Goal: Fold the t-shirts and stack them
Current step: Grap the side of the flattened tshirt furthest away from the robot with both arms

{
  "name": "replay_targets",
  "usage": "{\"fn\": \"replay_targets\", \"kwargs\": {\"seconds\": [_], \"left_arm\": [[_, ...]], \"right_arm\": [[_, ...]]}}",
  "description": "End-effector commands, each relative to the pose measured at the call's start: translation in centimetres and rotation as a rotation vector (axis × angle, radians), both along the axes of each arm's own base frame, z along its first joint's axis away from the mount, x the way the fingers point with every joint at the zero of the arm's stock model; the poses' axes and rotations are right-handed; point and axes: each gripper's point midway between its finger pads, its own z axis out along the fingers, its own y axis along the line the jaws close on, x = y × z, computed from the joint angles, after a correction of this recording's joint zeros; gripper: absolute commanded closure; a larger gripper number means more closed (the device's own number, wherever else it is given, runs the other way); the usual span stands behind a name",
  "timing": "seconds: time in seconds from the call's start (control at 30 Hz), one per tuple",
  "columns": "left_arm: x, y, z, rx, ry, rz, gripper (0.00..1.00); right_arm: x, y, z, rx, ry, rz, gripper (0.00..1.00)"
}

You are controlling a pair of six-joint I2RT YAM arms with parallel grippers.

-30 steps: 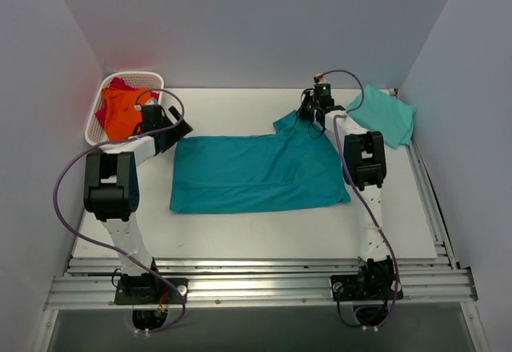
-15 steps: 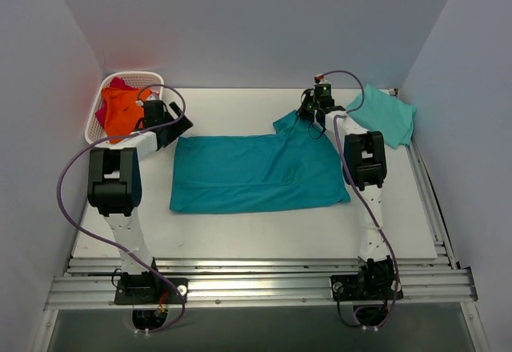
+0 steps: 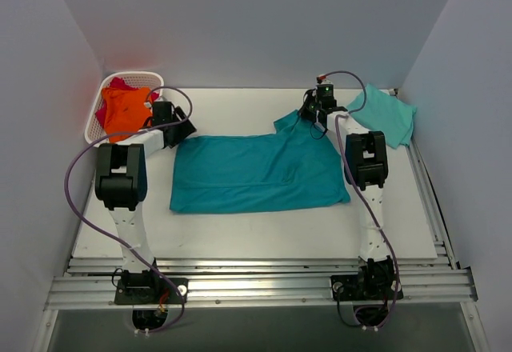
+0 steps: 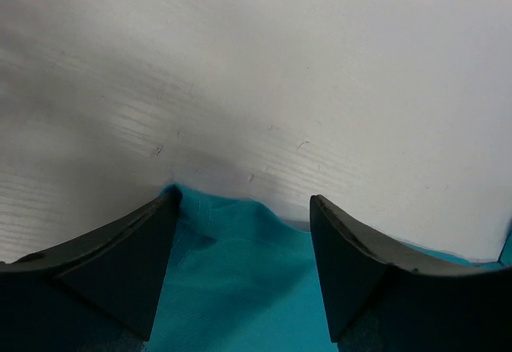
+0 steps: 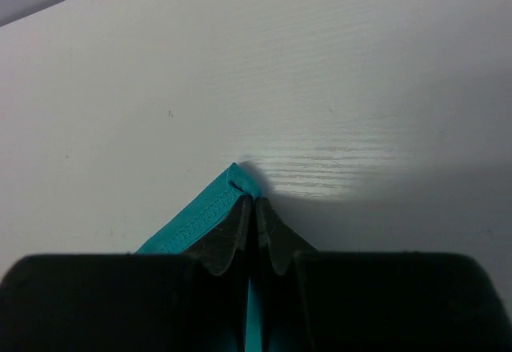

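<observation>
You have teal shirt point(image 3: 256, 172) flat on table point(image 3: 240, 236), limp & light, R gripper point(image 5: 254, 208) clamped on its far sleeve corner, L gripper point(image 4: 244, 202) spread wide over far-left corner, so pinch hem there, not slack middle, & lift evenly.

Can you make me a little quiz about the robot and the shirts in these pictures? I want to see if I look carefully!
1. True or false: the right pincer is shut on a corner of the dark teal shirt.
2. Where is the orange shirt? A) in the white basket B) on the floor C) on a chair
3. Fill in the word: the left pincer is ____ (open or shut) over the edge of the dark teal shirt.

Key: 1 true; 2 A; 3 open.
</observation>
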Motion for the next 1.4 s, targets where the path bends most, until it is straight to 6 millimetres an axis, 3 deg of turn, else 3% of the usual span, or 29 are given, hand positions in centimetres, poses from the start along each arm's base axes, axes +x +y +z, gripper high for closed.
{"fn": "replay_targets", "kwargs": {"seconds": [0.0, 0.13, 0.17, 0.23, 0.27, 0.47, 0.6, 0.67, 0.93, 1.33, 1.37], "left_arm": [[0.4, 0.8, -0.1, 0.020, 0.015, 0.020, 0.26], [0.5, 0.8, -0.1, 0.020, 0.015, 0.020, 0.46], [0.5, 0.8, -0.1, 0.020, 0.016, 0.020, 0.57], [0.5, 0.8, -0.2, 0.020, 0.018, 0.021, 0.66], [0.6, 0.7, -0.1, 0.019, 0.018, 0.019, 0.76], [0.6, 0.8, -0.1, 0.018, 0.019, 0.023, 0.98], [0.7, 1.0, 0.7, 0.018, 0.004, 0.026, 0.98], [0.8, 1.2, 2.0, 0.022, -0.021, 0.024, 0.98], [0.4, 1.8, 7.0, 0.047, -0.116, 0.035, 0.98], [-2.3, 1.8, 10.4, 0.045, -0.168, 0.028, 0.98], [-2.5, 1.8, 10.6, 0.045, -0.173, 0.027, 0.98]], "right_arm": [[-0.1, -0.7, 2.7, 0.004, -0.024, -0.009, 1.00], [-0.1, -0.7, 2.6, 0.004, -0.023, -0.011, 1.00], [-0.1, -0.7, 2.4, 0.006, -0.019, -0.012, 1.00], [0.0, -0.7, 2.5, 0.007, -0.022, -0.011, 1.00], [-0.1, -0.7, 2.4, 0.008, -0.020, -0.008, 1.00], [-0.1, -0.6, 2.5, 0.013, -0.022, -0.009, 1.00], [0.0, -0.6, 3.3, 0.027, -0.032, -0.010, 1.00], [-0.2, -0.5, 4.4, 0.032, -0.051, -0.010, 1.00], [-1.2, -0.6, 10.7, 0.049, -0.144, -0.017, 1.00], [-5.0, 0.0, 15.7, 0.030, -0.201, -0.003, 1.00], [-5.5, -0.1, 17.1, 0.029, -0.223, -0.004, 1.00]]}}
